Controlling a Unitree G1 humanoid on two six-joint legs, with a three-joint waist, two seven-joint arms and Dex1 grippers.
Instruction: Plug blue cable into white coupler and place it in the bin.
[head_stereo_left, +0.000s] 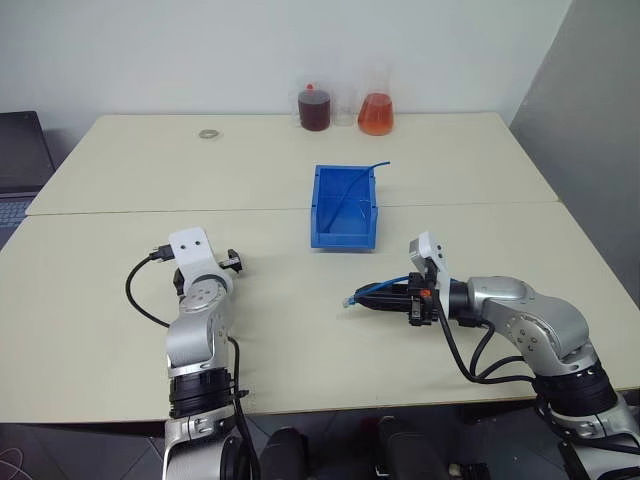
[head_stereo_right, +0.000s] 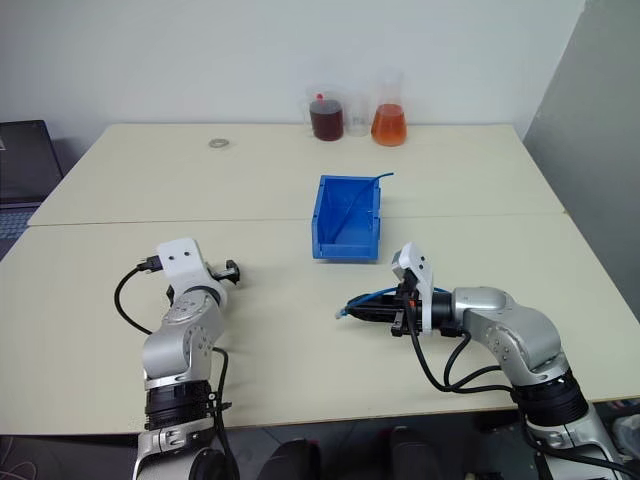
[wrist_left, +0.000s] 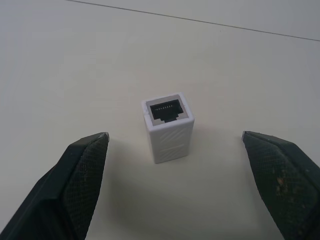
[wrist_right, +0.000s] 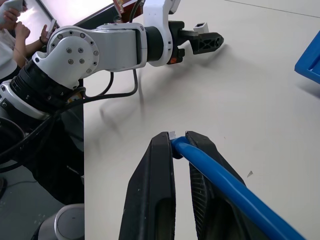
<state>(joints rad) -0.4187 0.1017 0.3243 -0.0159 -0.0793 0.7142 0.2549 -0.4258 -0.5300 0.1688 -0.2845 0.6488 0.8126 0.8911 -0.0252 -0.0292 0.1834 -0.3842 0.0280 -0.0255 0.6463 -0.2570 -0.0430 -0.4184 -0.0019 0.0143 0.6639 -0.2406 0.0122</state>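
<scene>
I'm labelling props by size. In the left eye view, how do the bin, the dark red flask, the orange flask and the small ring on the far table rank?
1. bin
2. orange flask and dark red flask: look alike
3. ring

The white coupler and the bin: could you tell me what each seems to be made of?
The white coupler looks like matte moulded plastic, with ribbed sides and a dark socket with fine contacts. The bin appears to be bright-blue rigid plastic, with smooth, thin walls.
</scene>
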